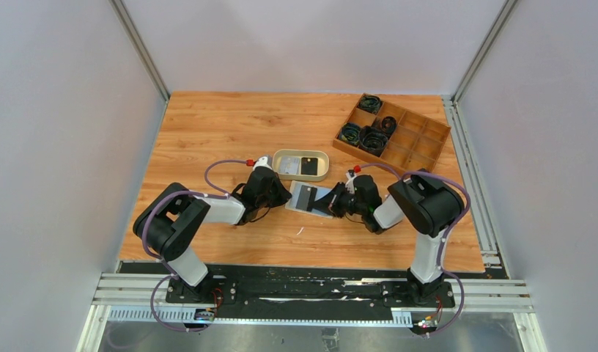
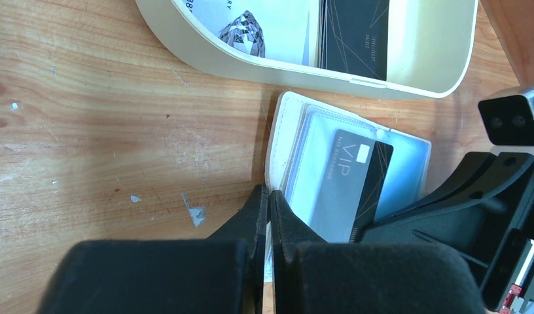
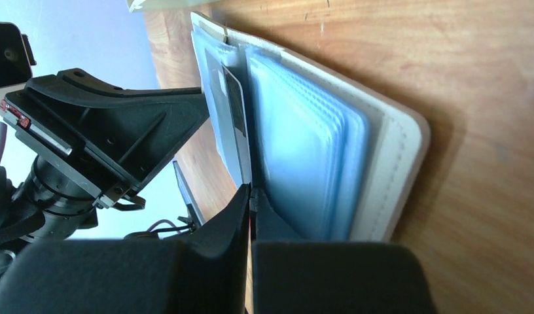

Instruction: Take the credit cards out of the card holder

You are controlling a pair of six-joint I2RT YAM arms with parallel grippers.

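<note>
Left wrist view: the left gripper (image 2: 267, 212) is closed on the near edge of the open holder (image 2: 278, 137), which lies on the table (image 2: 88, 131) just beside the dish (image 2: 205, 51). The right gripper (image 3: 250, 195) pinches a dark card (image 2: 353, 178) sticking out of its sleeve (image 2: 403, 171).
</note>
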